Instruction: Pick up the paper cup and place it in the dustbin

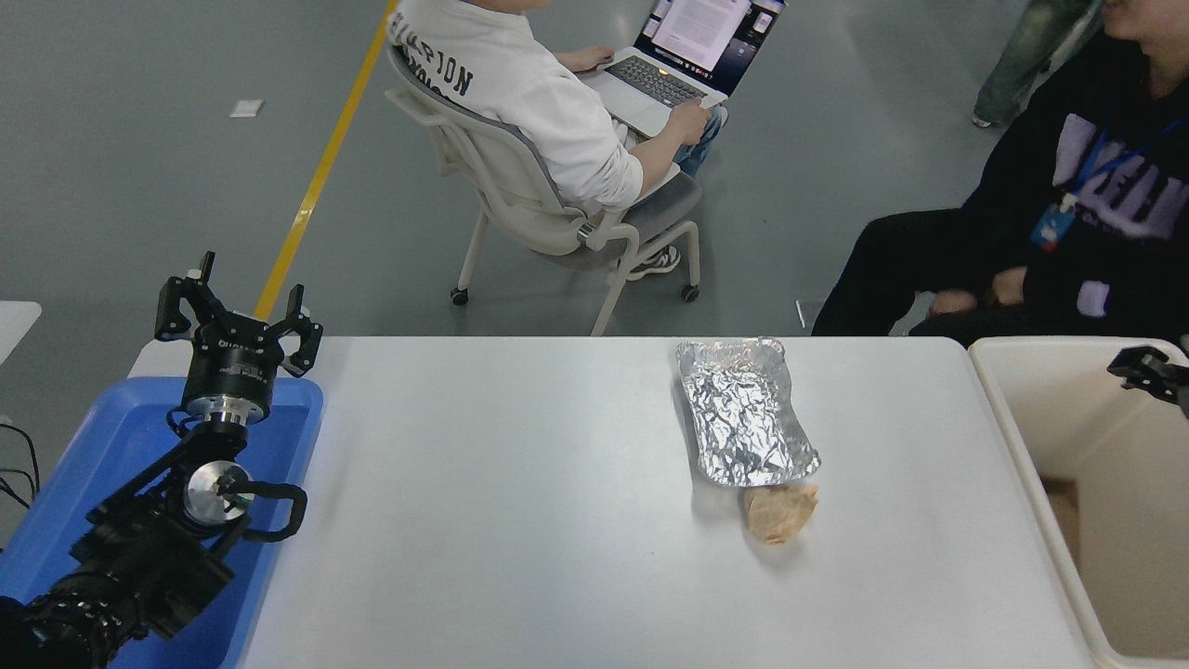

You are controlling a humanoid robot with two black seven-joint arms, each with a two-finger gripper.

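The beige dustbin stands at the table's right end, and its inside is only partly in view. The paper cup is not in view. Only a black tip of my right gripper shows at the right edge, over the dustbin's far part. My left gripper is parked at the far left over the blue tray, open and empty.
A crinkled silver foil tray lies right of the table's middle, with a crumpled tan paper wad at its near end. A flat blue tray lies under the left arm. Two people sit beyond the far edge.
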